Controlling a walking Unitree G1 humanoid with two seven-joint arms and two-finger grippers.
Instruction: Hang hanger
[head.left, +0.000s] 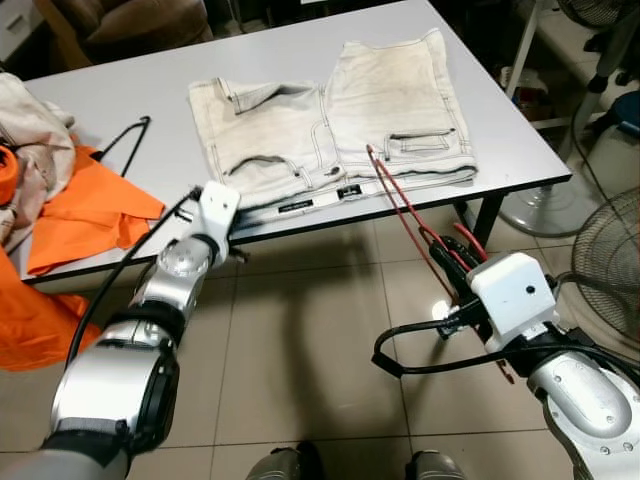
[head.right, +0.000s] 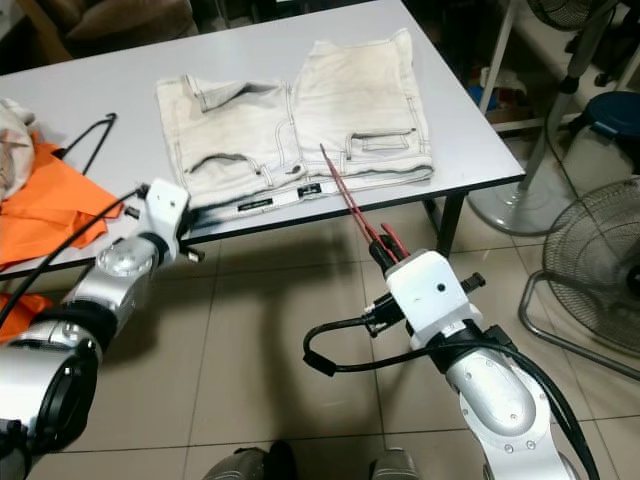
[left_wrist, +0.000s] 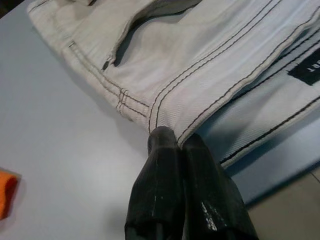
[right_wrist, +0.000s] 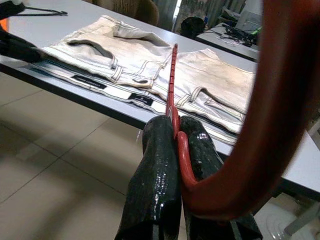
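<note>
Right gripper (right_wrist: 176, 131) nearest, held low over the tiled floor (head.left: 300, 370) in front of the table's near edge. Fingers (right_wrist: 155, 165) clamped on a red hanger (head.left: 405, 215); thin red wire pinched between the two black pads, thick red curve of the same hanger looming large and blurred at the wrist camera. Hanger's far arm angled up and away, tip reaching over the near edge of the folded shorts (head.left: 330, 125). Black cable (head.left: 420, 365) looped beneath the right wrist.

Left gripper (left_wrist: 176, 142) next, at the near edge of the grey table (head.left: 150, 85). Fingers (left_wrist: 157, 175) pressed together, tips touching the waistband of the shorts at a stitched seam; whether cloth was actually pinched between them could not be told. Left arm stretched forward from lower left, white wrist housing over the table edge.

Shorts pale, off-white denim with dark stitching, folded flat with both legs side by side, black label showing on the waistband toward the near edge. Occupied the middle and right of the table.

Farther left on the table: orange cloth (head.left: 85, 210) spilling over the edge, a pale crumpled garment (head.left: 30, 140) beyond it, and a black wire hanger (head.left: 125, 145) lying flat between the orange cloth and the shorts.

Standing fan (head.left: 605, 260) on the floor at far right, past the table leg.
</note>
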